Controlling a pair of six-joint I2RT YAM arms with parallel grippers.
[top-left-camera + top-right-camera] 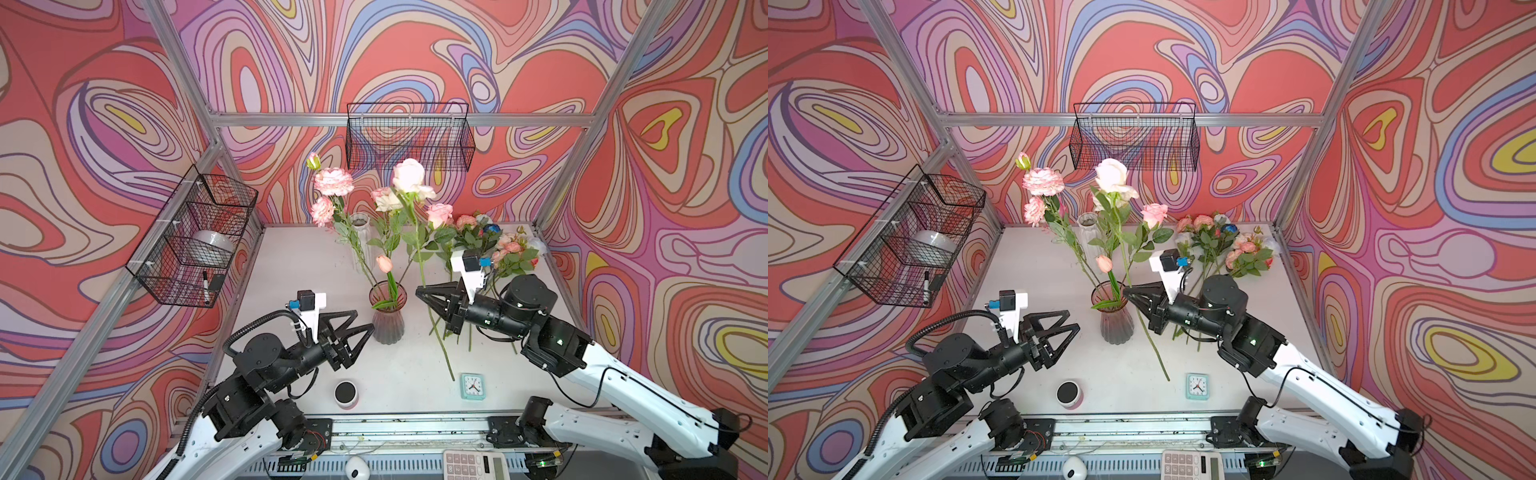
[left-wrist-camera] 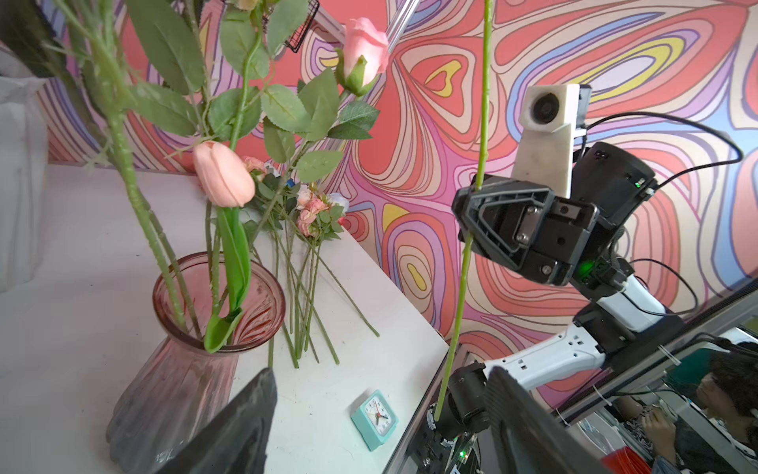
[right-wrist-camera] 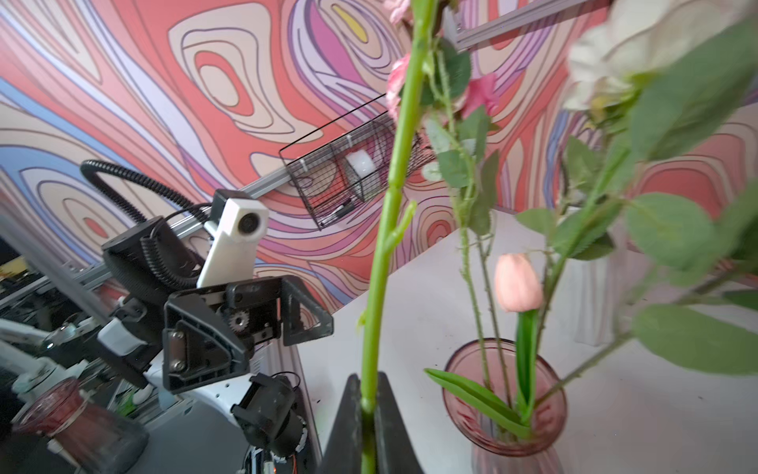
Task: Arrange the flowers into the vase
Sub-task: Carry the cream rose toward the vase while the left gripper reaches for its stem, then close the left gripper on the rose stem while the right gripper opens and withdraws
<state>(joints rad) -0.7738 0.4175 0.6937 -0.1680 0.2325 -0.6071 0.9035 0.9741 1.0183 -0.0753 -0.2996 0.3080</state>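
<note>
A pink ribbed glass vase (image 1: 387, 320) (image 1: 1116, 322) stands mid-table and holds a peach tulip (image 1: 384, 262), pink peonies (image 1: 333, 182) and roses. My right gripper (image 1: 419, 291) (image 3: 369, 394) is shut on the green stem (image 2: 463, 254) of a cream rose (image 1: 409, 174), just right of the vase rim (image 3: 451, 369). The stem's lower end hangs toward the table front. My left gripper (image 1: 365, 320) (image 2: 379, 381) is open and empty, just left of the vase body. More flowers (image 1: 490, 245) lie in a pile at the back right.
A mint clock (image 1: 473, 385) and a small round speaker (image 1: 346, 394) sit near the front edge. A clear glass vase (image 1: 359, 232) stands at the back. Wire baskets (image 1: 409, 137) (image 1: 195, 237) hang on the walls. A calculator (image 1: 473, 465) lies below the rail.
</note>
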